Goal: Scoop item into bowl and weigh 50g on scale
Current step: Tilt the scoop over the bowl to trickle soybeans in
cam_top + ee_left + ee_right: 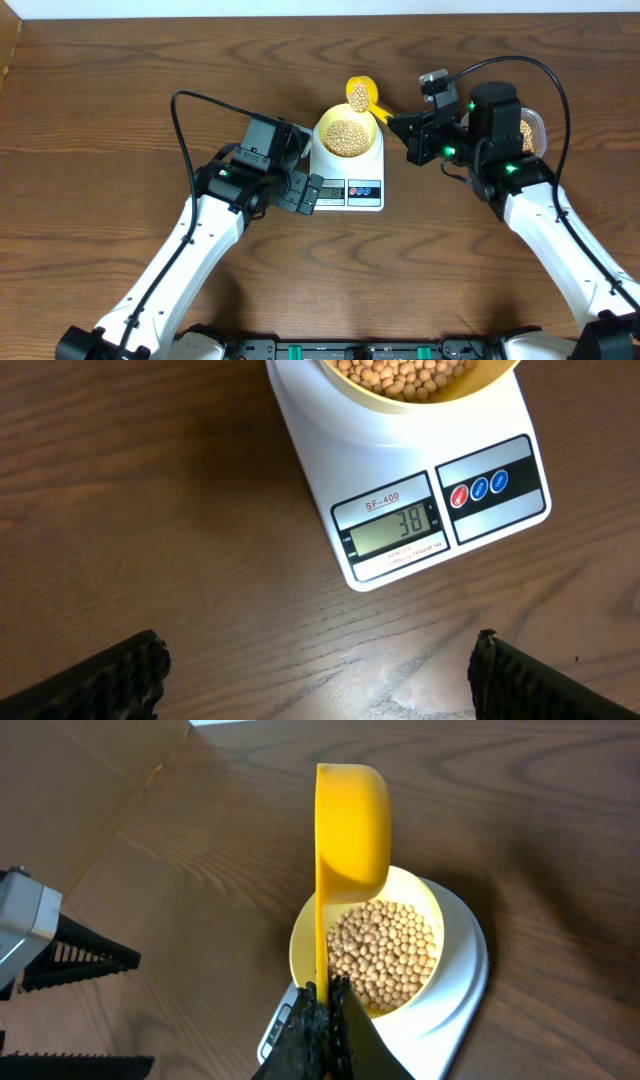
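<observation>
- While tiny round beige beans fill a small pale-yellow bowl on the flat white digital scale, its display reads 38.
- Right gripper clamps the handle of a bright yellow plastic scoop, held over the bowl's far rim.
- Left gripper hovers to the left of the scale's display, fingers wide apart.

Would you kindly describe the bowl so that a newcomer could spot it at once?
On the brown wooden table, find the flat white digital scale near the middle. On its platform sits a small round pale-yellow bowl holding beige beans. Unlike the bright yellow scoop gripped by the right claw beside it, it has no handle and rests on the scale.
</observation>
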Tool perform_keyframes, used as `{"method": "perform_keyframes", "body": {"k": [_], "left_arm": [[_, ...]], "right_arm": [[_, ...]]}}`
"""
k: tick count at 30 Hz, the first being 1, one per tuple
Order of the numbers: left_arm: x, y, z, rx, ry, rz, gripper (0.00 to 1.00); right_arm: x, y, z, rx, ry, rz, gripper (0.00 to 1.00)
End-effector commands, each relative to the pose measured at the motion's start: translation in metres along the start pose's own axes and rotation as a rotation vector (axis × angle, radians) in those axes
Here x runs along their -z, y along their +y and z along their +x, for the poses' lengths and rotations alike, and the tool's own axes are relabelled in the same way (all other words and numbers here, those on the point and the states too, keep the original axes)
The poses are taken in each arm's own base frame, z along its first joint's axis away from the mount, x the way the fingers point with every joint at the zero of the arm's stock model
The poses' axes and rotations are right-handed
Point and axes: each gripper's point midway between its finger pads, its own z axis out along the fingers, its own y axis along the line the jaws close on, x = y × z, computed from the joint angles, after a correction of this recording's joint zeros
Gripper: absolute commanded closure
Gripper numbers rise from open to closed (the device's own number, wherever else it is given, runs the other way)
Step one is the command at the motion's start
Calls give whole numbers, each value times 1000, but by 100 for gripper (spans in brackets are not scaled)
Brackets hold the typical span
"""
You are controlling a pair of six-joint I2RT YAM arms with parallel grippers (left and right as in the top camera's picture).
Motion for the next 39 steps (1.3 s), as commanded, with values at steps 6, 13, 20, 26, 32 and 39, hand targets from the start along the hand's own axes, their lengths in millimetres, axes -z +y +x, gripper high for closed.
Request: {"method": "perform_keyframes", "body": {"k": [6,13,20,26,32,39], "left_arm": [[1,0,0,-16,-1,-5,2],[1,0,0,-16,-1,-5,2],[1,0,0,-16,-1,-5,2],[1,0,0,-16,-1,-5,2],[1,0,0,-16,-1,-5,2],[1,0,0,-16,-1,-5,2]], "right_arm": [[-1,5,3,-7,12,-23,99],[-1,5,6,-6,23,-20,99],[-1,4,6,-6,23,-20,99],[-1,4,7,82,27,-19,99],[-2,3,7,95,25,-7,99],[-2,-1,6,104,21,18,99]]}}
